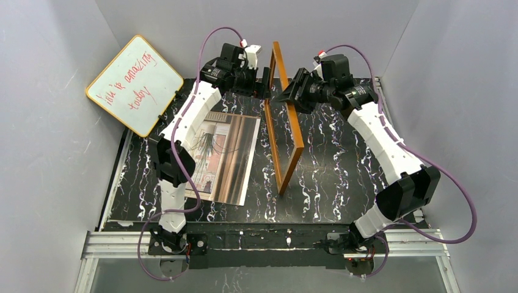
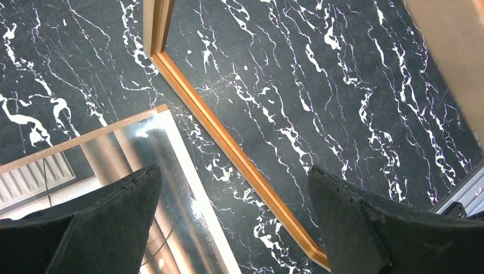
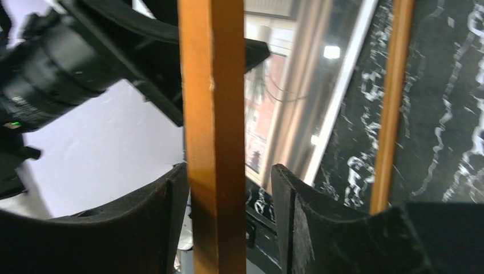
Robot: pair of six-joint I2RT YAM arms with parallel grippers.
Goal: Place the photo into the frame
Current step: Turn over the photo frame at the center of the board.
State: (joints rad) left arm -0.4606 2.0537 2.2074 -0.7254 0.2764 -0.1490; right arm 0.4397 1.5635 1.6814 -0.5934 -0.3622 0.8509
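The orange-brown frame [image 1: 297, 125] stands on its long edge across the middle of the black marble table. The photo [image 1: 226, 155] lies flat to its left, partly under the left arm. At the frame's far end, my left gripper [image 1: 264, 82] hangs wide open on the left side, holding nothing. The left wrist view looks down past its spread fingers [image 2: 114, 211] onto the frame's lower rail [image 2: 228, 145] and the photo's corner [image 2: 142, 148]. My right gripper [image 3: 228, 166] straddles the frame's rail [image 3: 211, 114]. Its left finger lies against the wood and its right finger [image 3: 297, 205] stands apart, so it is open.
A yellow-edged whiteboard [image 1: 134, 85] with red writing leans against the left wall at the back. Grey walls enclose the table on three sides. The left arm's wrist [image 3: 74, 63] sits just across the frame from my right gripper.
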